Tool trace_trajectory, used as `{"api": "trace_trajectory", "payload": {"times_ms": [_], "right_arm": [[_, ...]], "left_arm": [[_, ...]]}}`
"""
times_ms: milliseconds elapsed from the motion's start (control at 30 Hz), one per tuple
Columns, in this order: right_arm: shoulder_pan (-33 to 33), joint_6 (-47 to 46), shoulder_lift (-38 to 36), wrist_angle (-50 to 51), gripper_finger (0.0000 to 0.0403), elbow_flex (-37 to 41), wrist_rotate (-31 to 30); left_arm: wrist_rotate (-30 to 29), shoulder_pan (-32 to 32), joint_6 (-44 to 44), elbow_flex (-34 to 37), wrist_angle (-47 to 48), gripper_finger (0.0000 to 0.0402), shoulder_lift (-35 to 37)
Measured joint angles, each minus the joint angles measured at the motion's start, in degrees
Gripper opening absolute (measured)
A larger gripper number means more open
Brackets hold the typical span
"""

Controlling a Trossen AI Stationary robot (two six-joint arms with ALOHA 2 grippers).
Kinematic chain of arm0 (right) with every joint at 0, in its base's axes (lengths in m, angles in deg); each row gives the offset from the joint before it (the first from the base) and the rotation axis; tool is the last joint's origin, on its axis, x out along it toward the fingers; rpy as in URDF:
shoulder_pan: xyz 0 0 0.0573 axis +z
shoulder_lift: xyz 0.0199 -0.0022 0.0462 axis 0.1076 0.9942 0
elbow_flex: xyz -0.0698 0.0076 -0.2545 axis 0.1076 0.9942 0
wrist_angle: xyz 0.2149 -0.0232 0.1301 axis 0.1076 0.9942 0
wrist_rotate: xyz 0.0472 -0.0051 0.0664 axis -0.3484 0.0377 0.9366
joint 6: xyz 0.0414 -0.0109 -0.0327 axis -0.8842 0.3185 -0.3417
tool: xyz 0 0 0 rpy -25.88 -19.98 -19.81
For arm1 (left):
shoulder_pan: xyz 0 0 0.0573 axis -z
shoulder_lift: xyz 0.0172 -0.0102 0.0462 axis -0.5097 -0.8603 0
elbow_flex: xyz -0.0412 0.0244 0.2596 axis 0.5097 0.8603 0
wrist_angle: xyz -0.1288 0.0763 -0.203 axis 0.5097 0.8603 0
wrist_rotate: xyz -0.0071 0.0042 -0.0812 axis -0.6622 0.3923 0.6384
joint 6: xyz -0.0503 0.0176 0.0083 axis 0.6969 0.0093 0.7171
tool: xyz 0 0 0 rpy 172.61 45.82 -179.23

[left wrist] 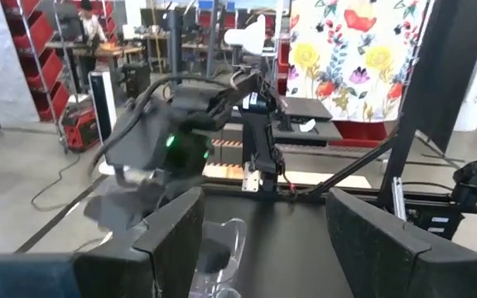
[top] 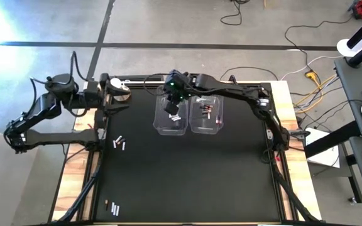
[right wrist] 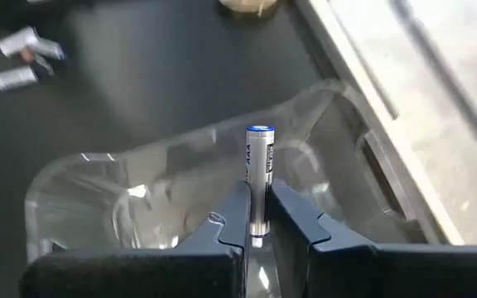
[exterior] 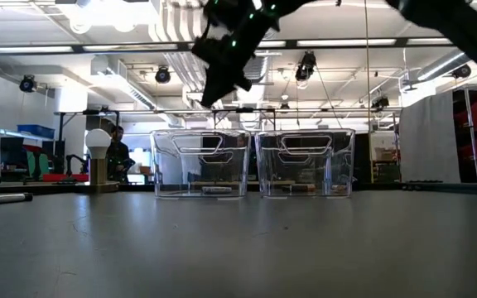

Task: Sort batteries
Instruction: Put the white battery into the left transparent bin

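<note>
right gripper pinching silver battery over left bin, near tabletop's far edge; open slowly, drop straight. left gripper wide open, empty, far-left edge.

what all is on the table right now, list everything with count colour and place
clear bins: two, transparent, side by side near the table's far edge
held battery: one, silvery-white, upright in the right gripper over the left-hand bin
batteries in bins: silvery ones in the left-hand bin, dark ones in the right-hand; counts unclear
loose batteries: a few by the table's left edge, more near its front-left corner
knob: one, white ball on top, far left
left gripper: open, far-left corner
right gripper: shut on the battery
</note>
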Motion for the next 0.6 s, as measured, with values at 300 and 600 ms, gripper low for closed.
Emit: {"api": "trace_trajectory", "payload": {"times_ms": [300,600], "right_arm": [[-1.61,3.88,13.78,7.39,0.0022,-10.81,2.26],[-2.39,8.01,17.98,7.38,0.0022,-10.35,3.57]], "left_arm": [[-4.22,0.0,1.53,0.0,0.1,0.0231,-1.44],[-7.08,-0.02,2.62,0.0,1.15,0.0231,2.4]]}}
